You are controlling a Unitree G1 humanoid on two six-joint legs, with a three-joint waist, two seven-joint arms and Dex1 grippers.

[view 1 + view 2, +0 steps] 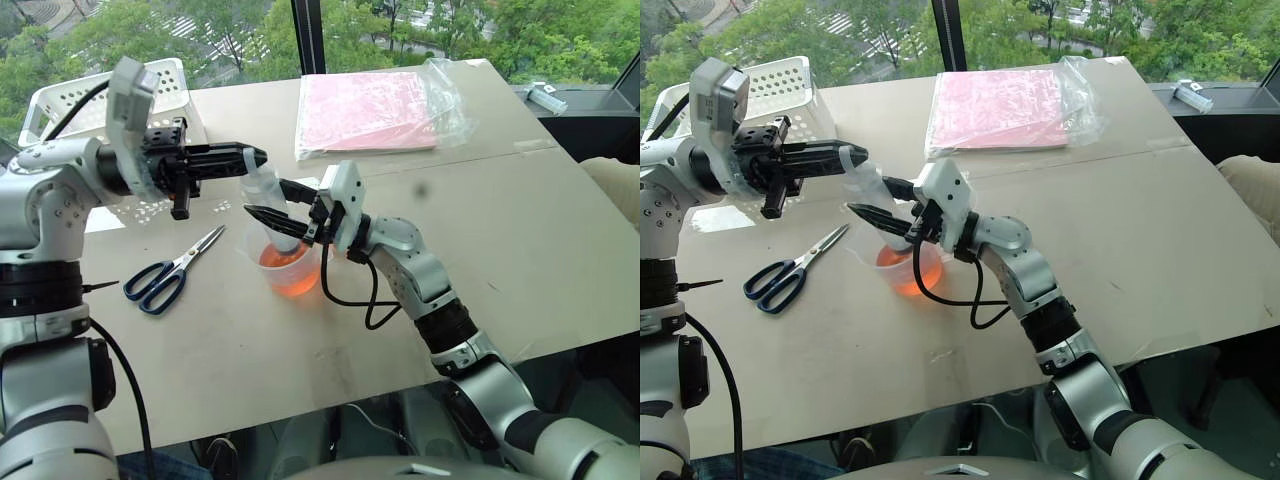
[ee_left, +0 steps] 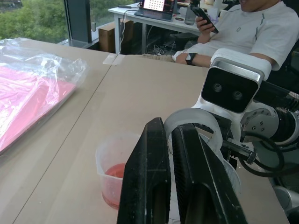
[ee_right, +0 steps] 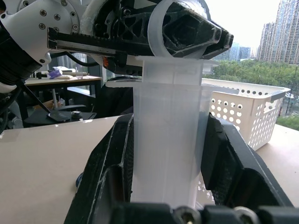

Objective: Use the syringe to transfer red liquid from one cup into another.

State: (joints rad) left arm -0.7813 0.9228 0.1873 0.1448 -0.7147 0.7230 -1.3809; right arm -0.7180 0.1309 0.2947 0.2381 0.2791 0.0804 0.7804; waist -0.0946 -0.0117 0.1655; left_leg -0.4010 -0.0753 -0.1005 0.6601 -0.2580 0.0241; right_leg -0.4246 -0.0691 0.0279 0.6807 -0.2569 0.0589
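Note:
A clear plastic cup holding red liquid stands mid-table; it also shows in the left wrist view. I cannot tell which of the two cups it is, and the other cup is hidden. The syringe leans with its lower end inside this cup. My right gripper is shut on the syringe barrel just above the rim. My left gripper comes in level from the left, shut on the white ring at the plunger's top.
Blue-handled scissors lie left of the cup. A white perforated basket stands at the back left. Pink sheets in a clear bag lie at the back. A seated person holding a phone is beyond the table.

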